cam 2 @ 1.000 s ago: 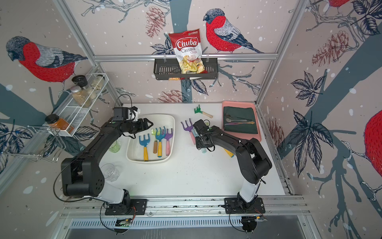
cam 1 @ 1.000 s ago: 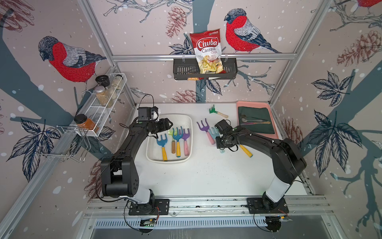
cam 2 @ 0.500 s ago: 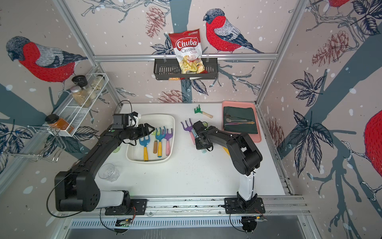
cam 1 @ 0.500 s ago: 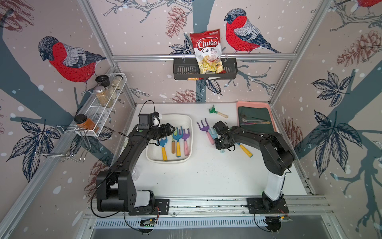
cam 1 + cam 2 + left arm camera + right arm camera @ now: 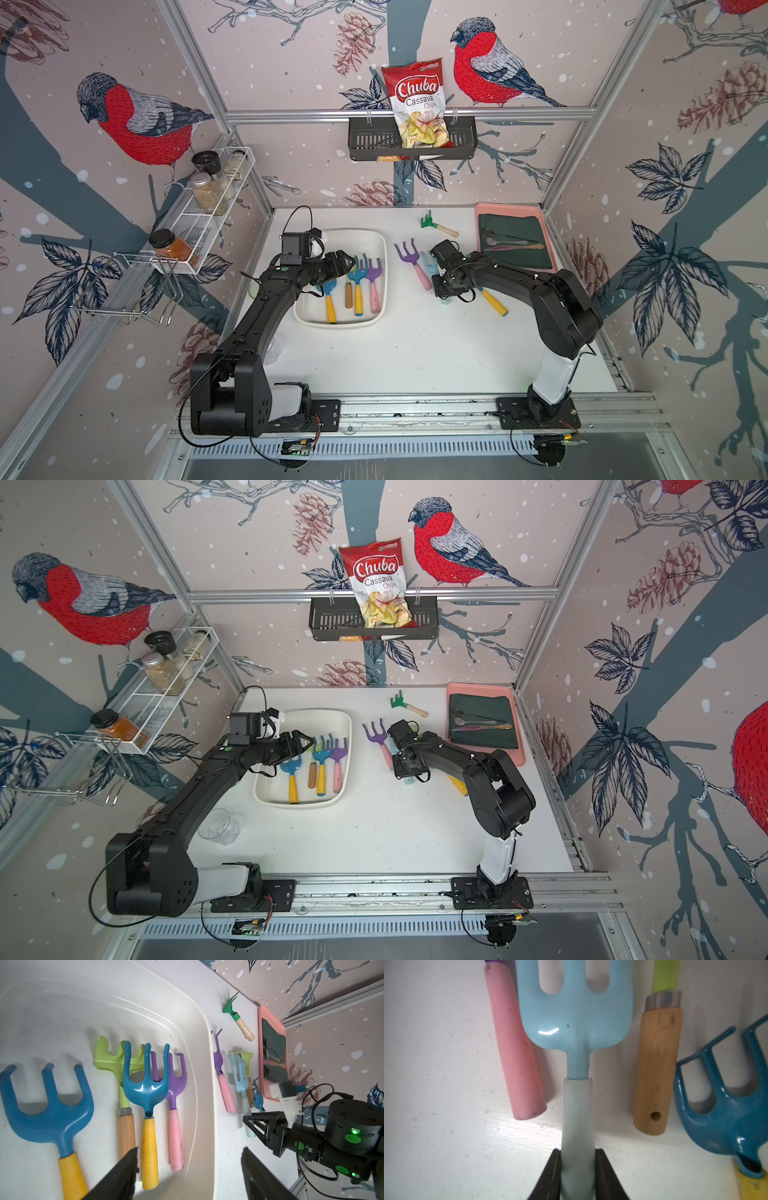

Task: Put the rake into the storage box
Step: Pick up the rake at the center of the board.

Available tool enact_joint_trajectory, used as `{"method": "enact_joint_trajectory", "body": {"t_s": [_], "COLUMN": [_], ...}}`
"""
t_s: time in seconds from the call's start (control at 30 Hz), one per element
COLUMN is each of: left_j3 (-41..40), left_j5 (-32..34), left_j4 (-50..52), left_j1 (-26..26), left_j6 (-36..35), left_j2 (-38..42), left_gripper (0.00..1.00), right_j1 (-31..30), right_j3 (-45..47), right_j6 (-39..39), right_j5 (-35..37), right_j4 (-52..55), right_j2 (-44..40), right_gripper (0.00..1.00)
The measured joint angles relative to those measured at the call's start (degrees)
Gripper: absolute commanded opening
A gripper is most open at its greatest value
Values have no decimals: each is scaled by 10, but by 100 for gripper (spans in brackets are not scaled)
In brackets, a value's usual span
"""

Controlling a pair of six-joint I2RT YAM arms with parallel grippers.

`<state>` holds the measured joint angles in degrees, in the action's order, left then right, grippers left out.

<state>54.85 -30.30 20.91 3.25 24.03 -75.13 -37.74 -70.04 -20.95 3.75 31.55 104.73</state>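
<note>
On my feed, a flat pink tray [image 5: 509, 206] sits in the far right corner of the worktop [image 5: 415, 353], lined with a dark green cloth [image 5: 523, 259]. A few spoons [image 5: 511, 243] lie on the cloth. Above the far edge I see a black slotted basket [image 5: 365, 139] hanging on the back rail, with a red bag of Chuba cassava chips [image 5: 415, 95] standing in it. A white wire rack [image 5: 199, 226] on the left wall holds spice jars, one with orange contents [image 5: 172, 249]. A clear glass tumbler [image 5: 219, 826] stands near the worktop's left edge.

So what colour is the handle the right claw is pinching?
Pale bluish white handle, light blue head; clearest in the right wrist view.
</note>
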Motion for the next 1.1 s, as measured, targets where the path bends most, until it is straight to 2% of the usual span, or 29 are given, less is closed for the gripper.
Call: {"method": "enact_joint_trajectory", "body": {"t_s": [0.3,0.47,0.7,0.9,1.1], "left_j3": [-13,-18,-18,-17,-13], "left_j5": [-12,-25,-31,-34,-41], "left_j4": [-56,-114,-174,-205,-221], "left_j1": [53,99,150,157,160], "left_j6": [53,93,135,150,156], "left_j2": [2,-16,-54,-76,-91], "left_gripper": [78,78,71,60,38], "right_j1": [-21,-56,-93,-124,-138], "right_j3": [3,-12,-40,-55,-56], "right_j6": [-5,-24,-64,-80,-92], "right_j5": [-11,-27,-72,-91,-98], "right_j4": [3,5,0,-10,-11], "right_j2": [-51,-84,-97,-97,-98], "right_gripper": [19,19,19,19,20]}}
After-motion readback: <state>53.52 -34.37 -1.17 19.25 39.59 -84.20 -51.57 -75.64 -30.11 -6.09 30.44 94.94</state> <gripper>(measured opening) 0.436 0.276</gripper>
